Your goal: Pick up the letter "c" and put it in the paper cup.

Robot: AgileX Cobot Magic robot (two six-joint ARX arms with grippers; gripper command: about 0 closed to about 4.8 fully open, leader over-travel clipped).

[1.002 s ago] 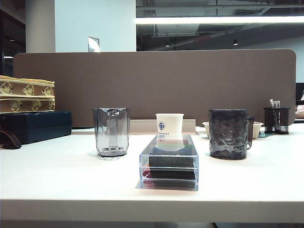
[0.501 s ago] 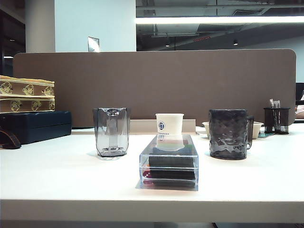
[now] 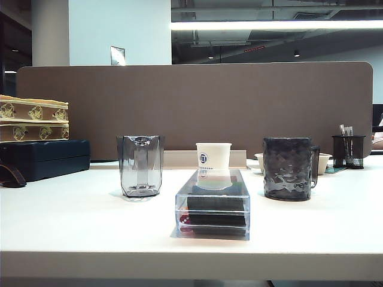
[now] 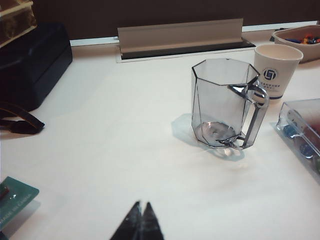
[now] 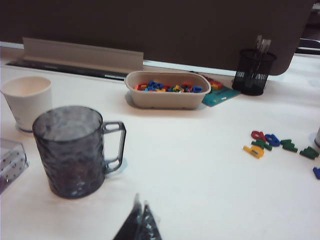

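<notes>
Blue round logo on paper cup [image 3: 213,158]; left claw [image 4: 141,214], right claw [image 5: 141,211] closed.

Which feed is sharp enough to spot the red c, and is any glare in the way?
Right wrist view: soft and slightly blurred; a small red piece sits among loose letters, shape unclear; shut right gripper at the edge. Left wrist view: sharper, mild highlights on the clear glass; shut left gripper. Exterior view: bright ceiling strip, no letters visible.
</notes>
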